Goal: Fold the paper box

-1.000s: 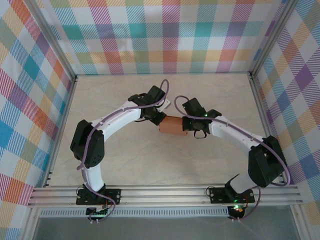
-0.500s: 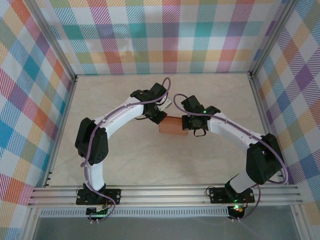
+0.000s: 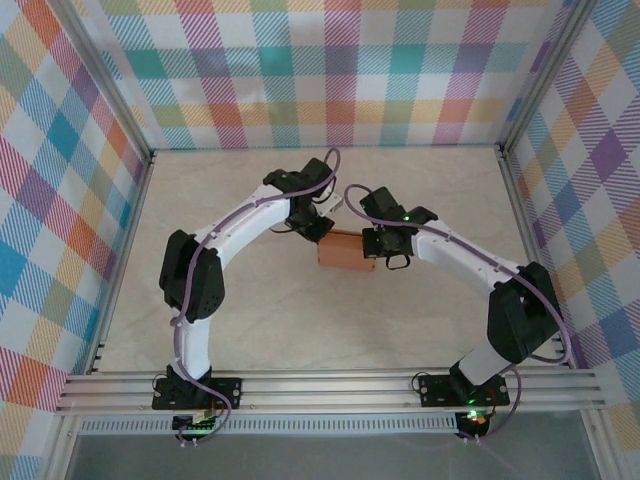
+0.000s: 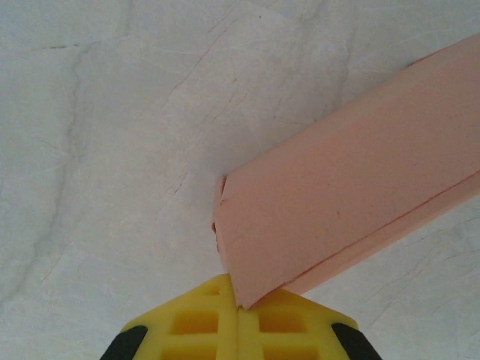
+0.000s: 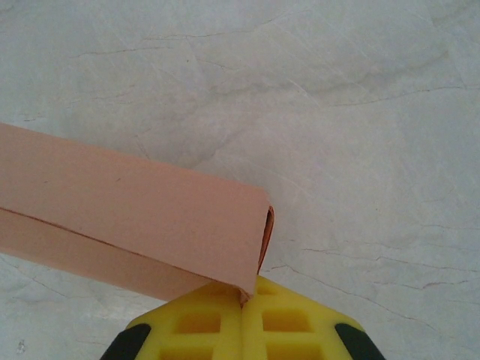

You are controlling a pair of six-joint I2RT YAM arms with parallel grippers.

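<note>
The paper box [image 3: 345, 250] is held up above mid-table [image 3: 250, 320] as a flattened salmon-orange sleeve, sitting between the two arms. Seen from the right wrist, its end [image 5: 267, 225] is gaping a narrow slit, too dark to show anything inside. The left gripper [image 3: 322, 232] is pinching the box's far-left corner, yellow fingers [image 4: 195, 322] pressed together on the card [image 4: 345, 202]. The right gripper [image 3: 372, 248] is doing likewise at the right end, closed [image 5: 244, 296] on a corner [image 5: 127, 217]. From above, both grips are hiding under the wrists.
</note>
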